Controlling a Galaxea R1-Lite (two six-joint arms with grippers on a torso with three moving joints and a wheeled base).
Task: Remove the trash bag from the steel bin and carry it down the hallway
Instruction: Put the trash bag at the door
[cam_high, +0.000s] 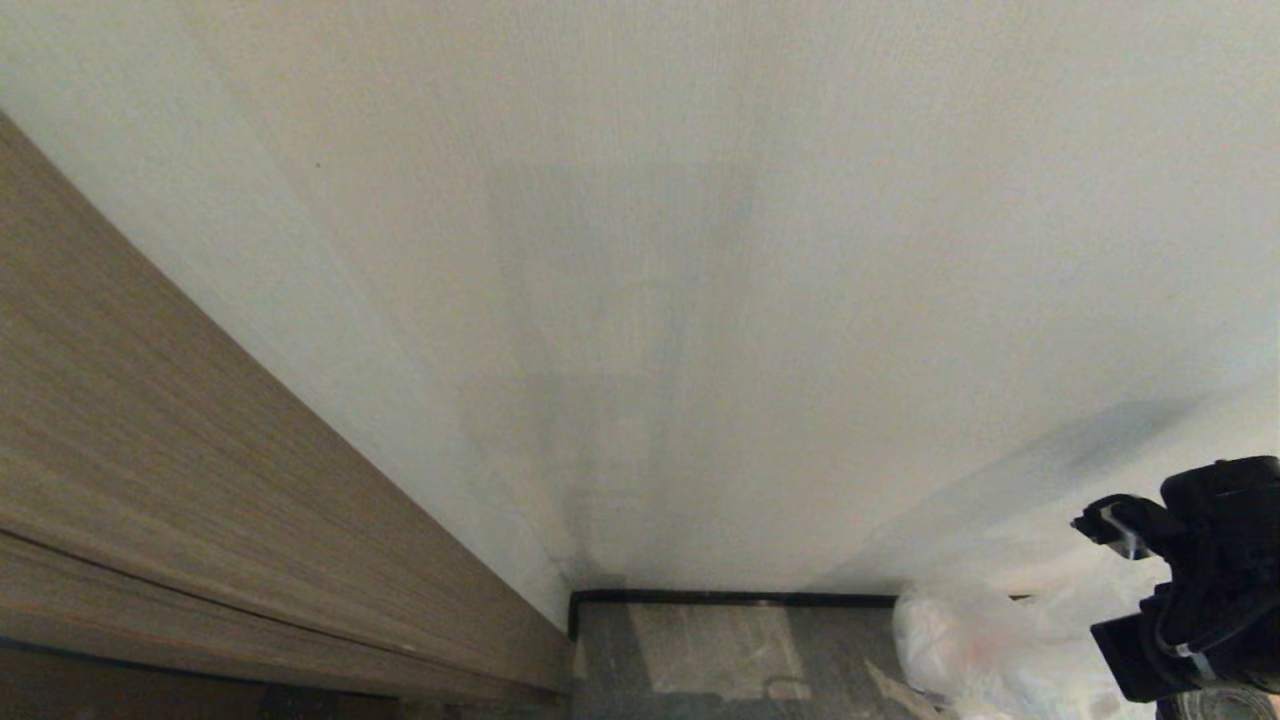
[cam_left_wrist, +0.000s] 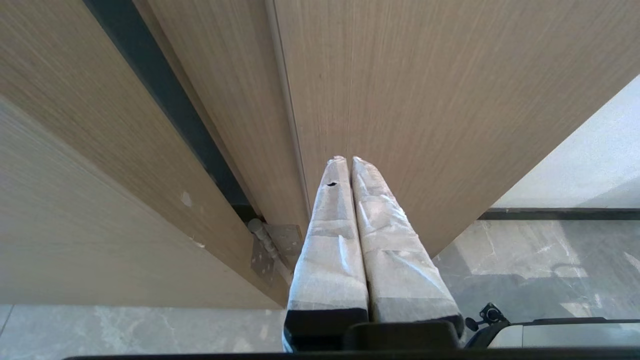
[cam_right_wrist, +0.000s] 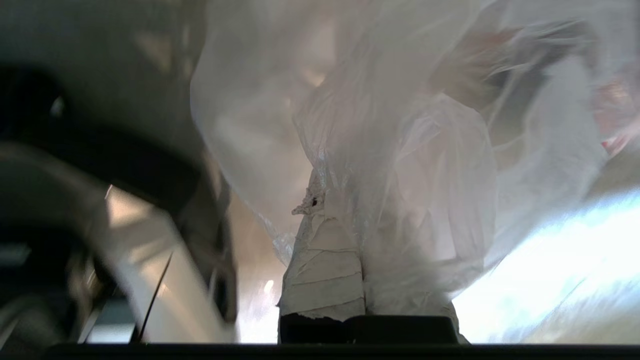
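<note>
Room: a white wall (cam_high: 700, 300) fills my head view, with a tan wooden door frame (cam_high: 150, 480) slanting along my left and a black baseboard (cam_high: 730, 598) over a strip of glossy marble-look floor (cam_high: 720, 660); I judge this to be the hallway side of the job.
Right gripper (cam_right_wrist: 320, 205): low at my right in the head view, its taped fingers pressed together on a gathered fold of the trash bag (cam_right_wrist: 410, 165), so the thin film cannot slip.
Trash bag: clear wrinkled film billowing past my fingertips, hanging beside my right arm above the floor; held by its bunched film because that is the part narrow enough to pinch.
Steel bin: a curved rim may be it in my right wrist view, too blurred to be sure.
Left gripper (cam_left_wrist: 348, 160): parked, wrapped fingers together on nothing, pointing at the wooden door (cam_left_wrist: 425, 100) by its hinge (cam_left_wrist: 270, 245).
Stage: bag seems out; the carry remains.
</note>
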